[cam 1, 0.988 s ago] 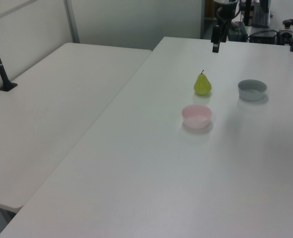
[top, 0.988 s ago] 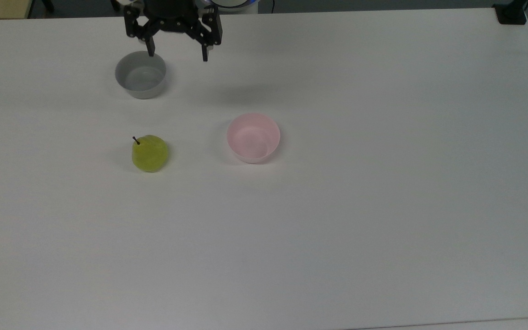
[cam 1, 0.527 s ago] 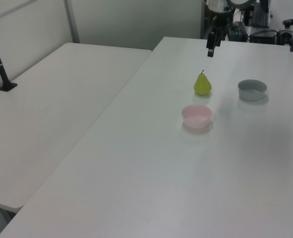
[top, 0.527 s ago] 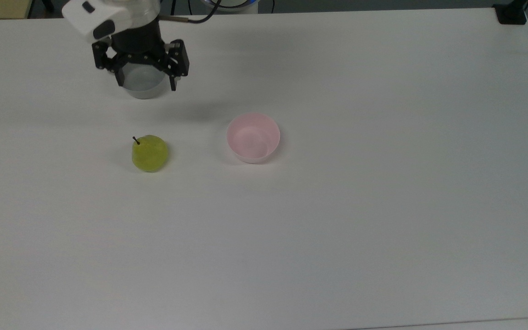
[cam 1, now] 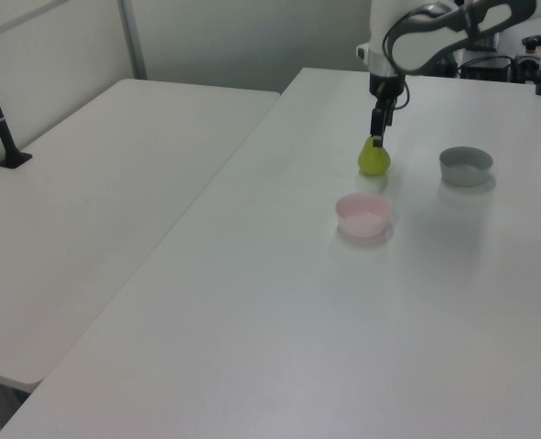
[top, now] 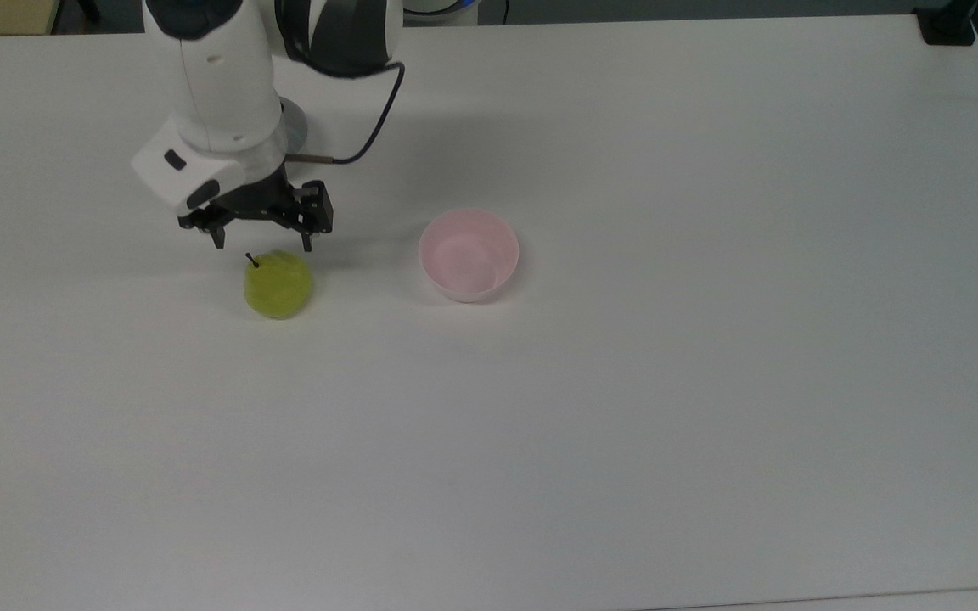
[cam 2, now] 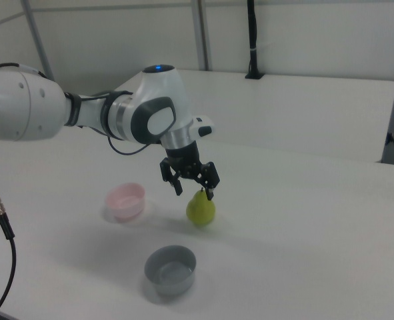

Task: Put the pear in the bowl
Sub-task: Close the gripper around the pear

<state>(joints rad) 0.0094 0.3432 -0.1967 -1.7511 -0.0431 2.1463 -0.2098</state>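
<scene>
I'm hovering my gripper [top: 261, 242], jaws spread wide, just above the pear [top: 278, 285], which is standing on the counter [top: 710, 382] beside the bowl [top: 469, 255]. Clipping the stem could topple it.
</scene>
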